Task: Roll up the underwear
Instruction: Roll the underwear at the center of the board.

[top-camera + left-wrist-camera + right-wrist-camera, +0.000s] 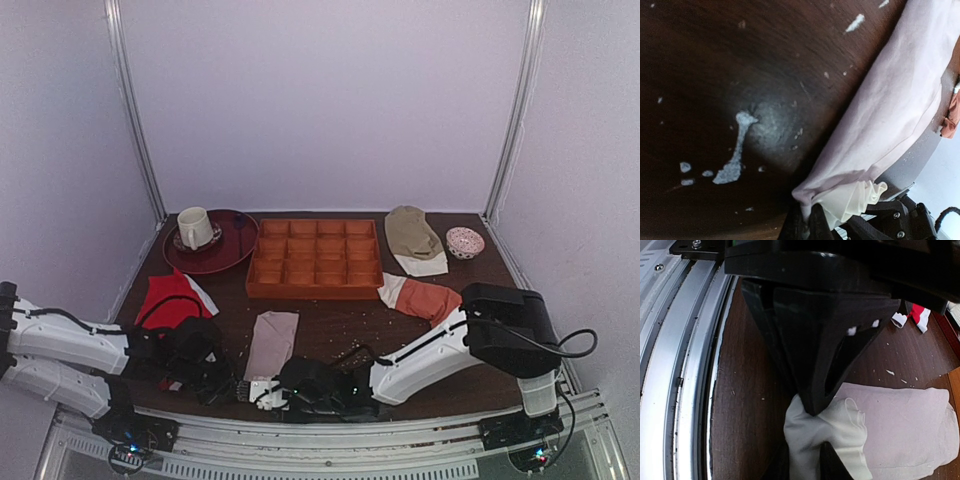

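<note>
Underwear [272, 340] lying flat near the surface's [330, 325] near edge, left of centre, waistband [840, 425] bunched. Left gripper [240, 390] and right gripper [268, 395] both pinch that waistband. Risk: the thin cloth slips from one pinch, so the roll starts skewed or loose.

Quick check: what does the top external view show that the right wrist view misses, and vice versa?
Only the top view: the white ceramic cup on the dark red round plate and the orange compartment tray, both in full, the rust-orange garment and the small patterned bowl.
Only the right wrist view: a close look at the right gripper, its black fingers pinching the gathered white waistband.
Both: the pinkish-beige cloth underwear, the red garment with white trim and the dark wooden table.
</note>
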Motion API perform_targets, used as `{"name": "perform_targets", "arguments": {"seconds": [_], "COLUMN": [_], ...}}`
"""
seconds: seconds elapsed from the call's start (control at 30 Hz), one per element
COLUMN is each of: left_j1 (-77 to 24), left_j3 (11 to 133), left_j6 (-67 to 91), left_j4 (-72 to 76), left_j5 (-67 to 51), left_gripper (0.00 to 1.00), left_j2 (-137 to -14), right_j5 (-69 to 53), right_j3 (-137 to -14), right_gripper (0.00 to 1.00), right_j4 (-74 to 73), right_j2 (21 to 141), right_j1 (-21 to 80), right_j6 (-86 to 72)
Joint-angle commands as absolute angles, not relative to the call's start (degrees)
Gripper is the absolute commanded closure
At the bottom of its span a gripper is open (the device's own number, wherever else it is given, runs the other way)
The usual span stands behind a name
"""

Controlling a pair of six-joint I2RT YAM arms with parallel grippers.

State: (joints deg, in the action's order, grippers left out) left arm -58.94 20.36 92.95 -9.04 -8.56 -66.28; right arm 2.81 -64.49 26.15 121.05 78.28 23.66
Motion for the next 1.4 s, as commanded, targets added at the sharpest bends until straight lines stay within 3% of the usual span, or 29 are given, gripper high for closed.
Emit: {"name": "perform_targets", "arguments": {"seconds": [0.0,0.03,0.2,0.5,0.67,0.73,1.03,1.37], "left_j1": [-59.24,-59.24,-59.24,-59.15,-58.88,-58.23,-53.5,-48.74], "left_j3": [19.17,19.09,18.72,19.04,19.6,19.53,19.71,20.4], "left_j6": [93.84,93.97,94.52,95.0,95.61,95.61,92.61,85.65], "left_j4": [-9.4,-9.52,-9.58,-10.87,-15.29,-17.23,-26.47,-27.9], "left_j5": [-9.07,-8.96,-8.69,-8.48,-6.93,-6.46,-6.99,-11.07], "left_gripper": [1.0,1.0,1.0,1.0,0.78,0.74,0.71,0.7], "left_j2": [-64.86,-64.7,-64.3,-63.89,-60.78,-58.29,-49.51,-49.49], "right_j5": [0.05,0.16,-0.29,-5.08,-11.02,-13.81,-27.37,-43.71], "right_j3": [-64.42,-64.3,-63.33,-62.66,-64.12,-65.05,-69.85,-74.16], "right_gripper": [0.78,0.78,1.0,1.0,1.0,1.0,1.0,1.0], "right_j4": [17.77,17.61,17.02,13.52,10.13,8.59,5.49,7.25], "right_j2": [124.35,124.4,123.67,119.5,117.51,117.01,117.86,121.76], "right_j1": [77.56,77.53,76.92,76.8,76.22,75.61,70.37,64.21], "right_j6": [22.03,21.98,20.75,16.84,14.25,13.09,5.04,-6.7]}}
